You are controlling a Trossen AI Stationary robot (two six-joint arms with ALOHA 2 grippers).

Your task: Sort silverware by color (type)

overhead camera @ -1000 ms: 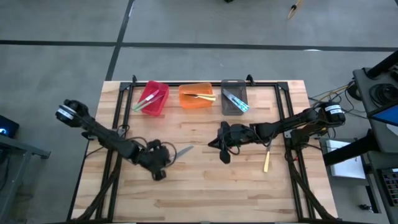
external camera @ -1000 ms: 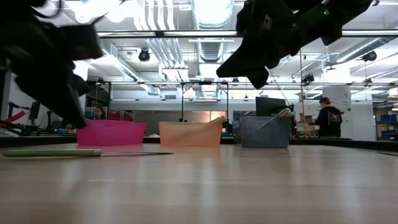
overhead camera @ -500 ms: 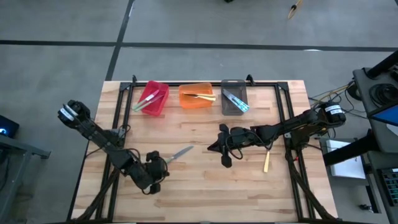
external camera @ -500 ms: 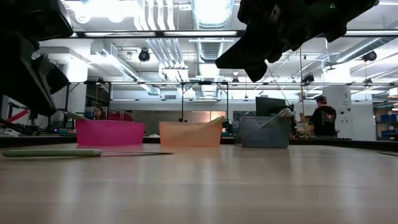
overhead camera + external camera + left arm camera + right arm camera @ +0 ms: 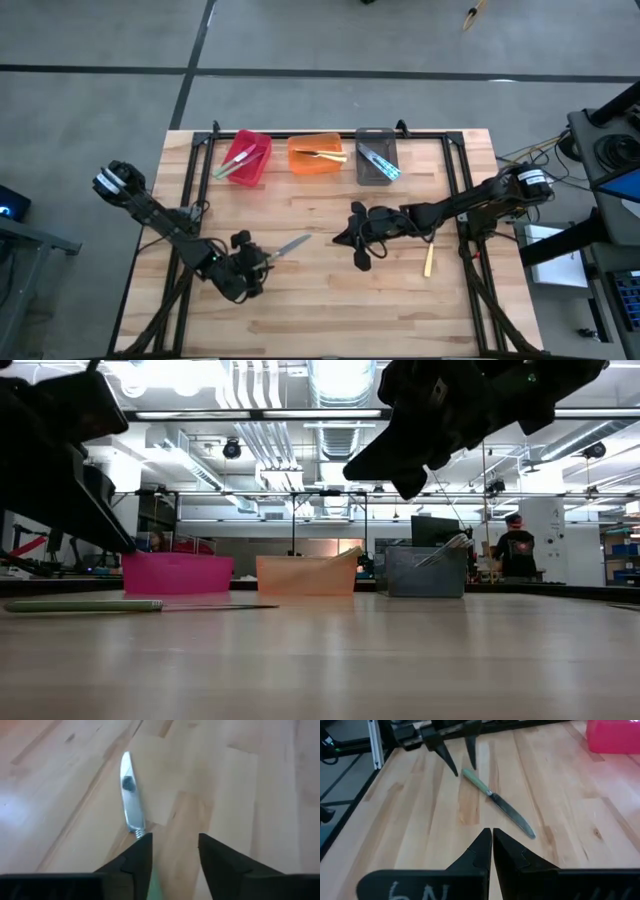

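**Left gripper lined up on the green-handled knife**

The green-handled knife (image 5: 284, 246) lies flat on the table (image 5: 330, 310), and its long axis runs almost straight ahead of the left gripper (image 5: 262, 259). The handle end sits between the spread fingers (image 5: 139, 854) in the left wrist view, and the silver blade (image 5: 128, 790) points away from the gripper, toward the middle of the table. The fingertips hang above the handle and do not touch the wood. The left arm is plainly the nearer one. The right gripper (image 5: 352, 237) hangs well apart from the knife, beyond its blade tip, with its fingers pressed together (image 5: 490, 851) and nothing between them. A pale yellow utensil (image 5: 428, 260) lies just behind the right gripper, under that arm, and the red bin (image 5: 243, 158), orange bin (image 5: 315, 154) and grey bin (image 5: 376, 156) at the far edge each hold sorted pieces.

Compared with 0.5 s ago, the left gripper has turned and opened over the knife's handle end, where it already was. The knife itself lies where it did, and the right gripper has barely shifted. By my judgement, the coming move is a pinch on the handle.
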